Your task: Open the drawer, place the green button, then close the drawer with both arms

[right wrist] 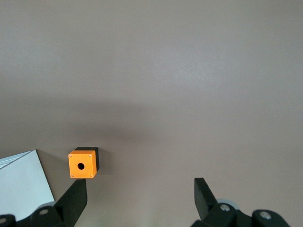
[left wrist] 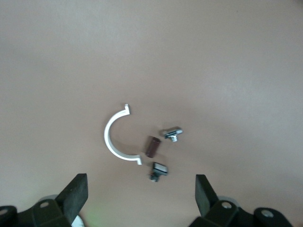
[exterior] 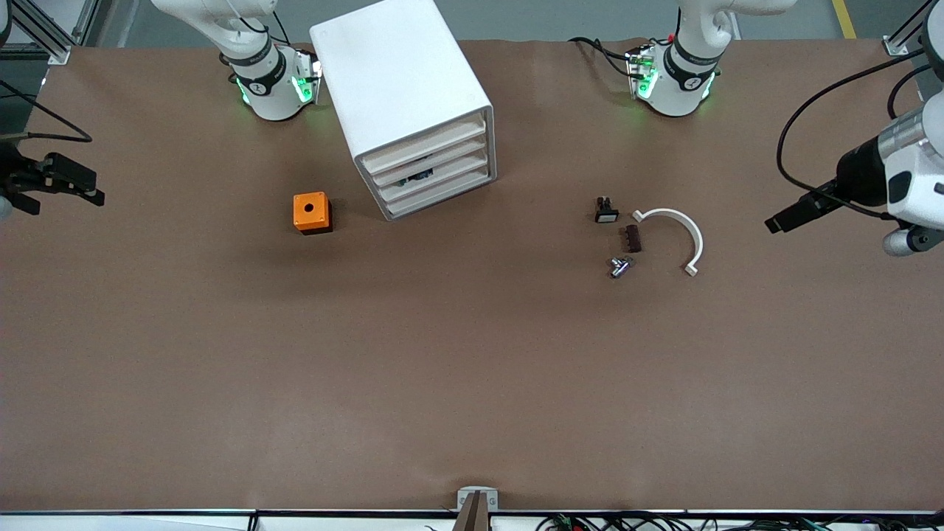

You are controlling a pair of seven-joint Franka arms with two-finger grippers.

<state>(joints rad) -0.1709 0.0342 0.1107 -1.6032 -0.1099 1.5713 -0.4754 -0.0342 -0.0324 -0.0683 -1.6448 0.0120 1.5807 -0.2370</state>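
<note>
The white cabinet point(exterior: 402, 81) stands near the right arm's base, its drawers point(exterior: 431, 171) all pushed in. No green-capped button shows on the table. A small dark, bluish thing point(exterior: 417, 177) shows in a gap between two drawers; I cannot tell what it is. My right gripper point(exterior: 70, 198) hangs open over the right arm's end of the table, with the orange cube point(right wrist: 83, 165) ahead of it point(right wrist: 139, 191). My left gripper point(exterior: 782, 220) hangs open over the left arm's end, facing a cluster of small parts with nothing between its fingers point(left wrist: 141, 189).
The orange cube point(exterior: 312, 212) with a hole sits beside the cabinet, toward the right arm's end. The cluster holds a black switch with a white cap point(exterior: 606, 210), a brown block point(exterior: 633, 237), a silvery part point(exterior: 619, 266) and a white half ring point(exterior: 675, 232).
</note>
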